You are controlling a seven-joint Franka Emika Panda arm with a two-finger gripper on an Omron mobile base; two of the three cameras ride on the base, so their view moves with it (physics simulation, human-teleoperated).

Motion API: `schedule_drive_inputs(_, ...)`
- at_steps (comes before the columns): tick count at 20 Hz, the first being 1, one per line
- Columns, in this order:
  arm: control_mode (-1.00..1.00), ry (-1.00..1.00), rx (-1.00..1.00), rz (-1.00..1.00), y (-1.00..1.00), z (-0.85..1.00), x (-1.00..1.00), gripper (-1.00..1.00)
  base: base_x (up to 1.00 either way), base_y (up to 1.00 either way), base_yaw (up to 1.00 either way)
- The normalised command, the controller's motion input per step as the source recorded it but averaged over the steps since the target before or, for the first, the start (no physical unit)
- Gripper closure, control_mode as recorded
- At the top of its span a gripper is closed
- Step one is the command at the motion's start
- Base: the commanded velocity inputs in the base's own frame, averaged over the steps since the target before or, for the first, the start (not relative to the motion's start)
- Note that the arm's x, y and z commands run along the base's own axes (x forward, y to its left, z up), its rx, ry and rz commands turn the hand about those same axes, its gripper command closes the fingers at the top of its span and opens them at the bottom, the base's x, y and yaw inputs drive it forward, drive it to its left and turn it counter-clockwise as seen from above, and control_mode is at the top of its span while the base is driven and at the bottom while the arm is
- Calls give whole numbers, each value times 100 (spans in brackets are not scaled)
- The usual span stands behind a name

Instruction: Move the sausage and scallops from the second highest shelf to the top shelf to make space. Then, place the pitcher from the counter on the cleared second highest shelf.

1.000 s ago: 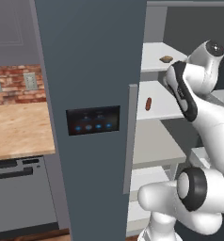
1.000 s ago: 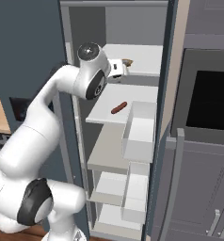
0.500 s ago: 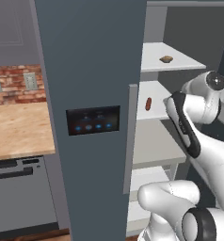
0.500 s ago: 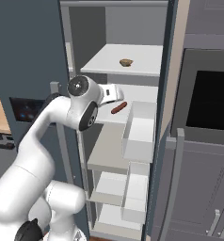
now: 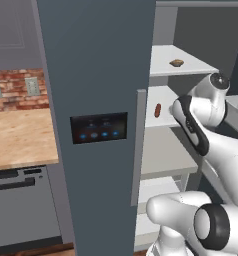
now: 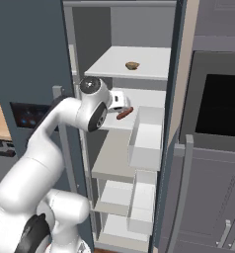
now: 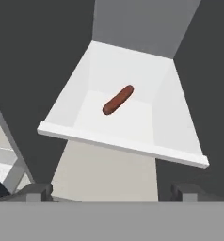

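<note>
Nearest in the hand view, the gripper [image 7: 111,190] shows its two dark fingertips [image 7: 36,190] far apart at the bottom corners of the frame, jaws spread wide and holding nothing. Just beyond them, at the centre of that frame, the sausage [image 7: 118,100] lies diagonally on the second highest shelf [image 7: 175,127], apart from the fingers. In the right base view the arm's hand sits mid-frame at the shelf's front edge, just left of the link. Farther up, in the upper middle of that view, the scallops [image 6: 132,65] rest on the top shelf [image 6: 154,59]. At the left edge of the left base view lies the counter [image 5: 18,140].
</note>
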Motion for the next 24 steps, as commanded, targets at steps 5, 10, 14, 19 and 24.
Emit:
schedule_drive_inputs(5, -100, 2, 14, -1, 0, -42, 31, -100, 0, 0, 0)
schedule_drive_inputs(10, -100, 0, 13, -3, 0, -37, 26, -100, 0, 0, 0)
schedule_drive_inputs(14, -100, 0, 8, -6, 0, -24, 28, -100, 0, 0, 0)
schedule_drive_inputs(19, -100, 0, 7, -8, 0, -23, 32, -100, 0, 0, 0)
schedule_drive_inputs(24, -100, 0, 7, -7, 0, -19, 35, -100, 0, 0, 0)
